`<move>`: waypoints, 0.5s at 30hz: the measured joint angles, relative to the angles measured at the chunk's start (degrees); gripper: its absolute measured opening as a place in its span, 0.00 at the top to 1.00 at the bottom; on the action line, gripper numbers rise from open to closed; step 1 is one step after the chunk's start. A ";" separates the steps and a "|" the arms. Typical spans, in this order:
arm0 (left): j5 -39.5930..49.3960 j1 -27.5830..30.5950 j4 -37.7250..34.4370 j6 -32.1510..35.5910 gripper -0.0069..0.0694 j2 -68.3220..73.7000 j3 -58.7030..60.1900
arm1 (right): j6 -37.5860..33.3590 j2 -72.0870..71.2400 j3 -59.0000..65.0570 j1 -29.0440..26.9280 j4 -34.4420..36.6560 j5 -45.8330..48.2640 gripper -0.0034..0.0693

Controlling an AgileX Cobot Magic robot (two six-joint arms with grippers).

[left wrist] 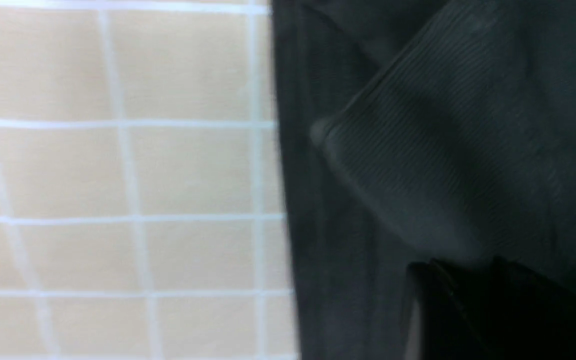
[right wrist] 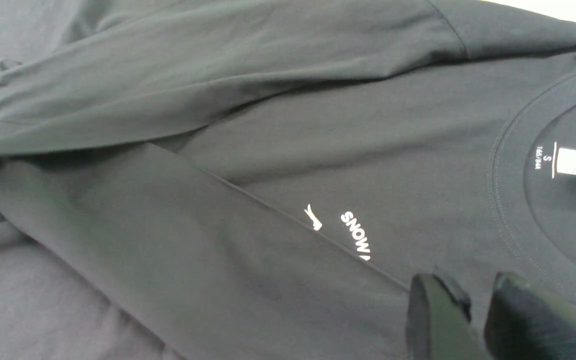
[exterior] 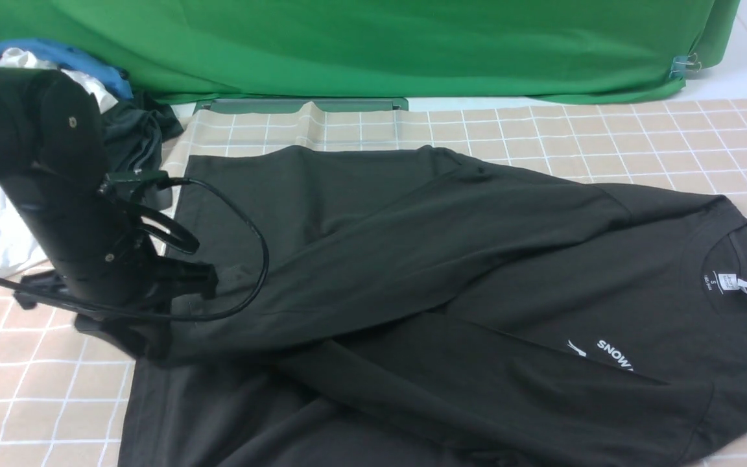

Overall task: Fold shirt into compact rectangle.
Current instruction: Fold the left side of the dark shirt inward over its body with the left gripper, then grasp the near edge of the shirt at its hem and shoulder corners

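Shirt (exterior: pixel 412 272): laid out on the counter (exterior: pixel 607 143), with the collar toward the robot's right and the hem toward its left.
Sleeves: both are folded slantwise across the body. Part of the white print (exterior: pixel 613 353) is covered by the nearer one.
Neck label (exterior: pixel 746 284): white, seen inside the collar.
Cuff (left wrist: pixel 418 165): ribbed, seen in the left wrist view lying on the shirt's body, close to the garment's edge.
Left claw (exterior: pixel 198 269): held low over the hem end, by the end of the far sleeve. Its jaws are slightly parted; whether they are moving cannot be told.
Right claw (right wrist: pixel 478 320): seen only in its own wrist view. The jaws are parted narrowly, nothing is held, and it is held up off the shirt's near side.
Clothes pile (exterior: pixel 133 130): heaped at the far left, beside the shirt's far corner.
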 joint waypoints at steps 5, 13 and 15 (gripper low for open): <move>3.38 -0.03 -1.24 1.98 0.50 -2.57 2.06 | 0.00 0.00 0.00 0.00 0.00 0.00 0.68; 0.43 -3.87 -6.51 1.34 0.48 -17.20 20.70 | 0.00 0.00 0.00 0.00 0.00 -0.06 0.68; -1.83 -4.60 -5.98 0.99 0.47 -19.93 24.46 | 0.00 0.00 0.00 0.00 0.00 -0.07 0.68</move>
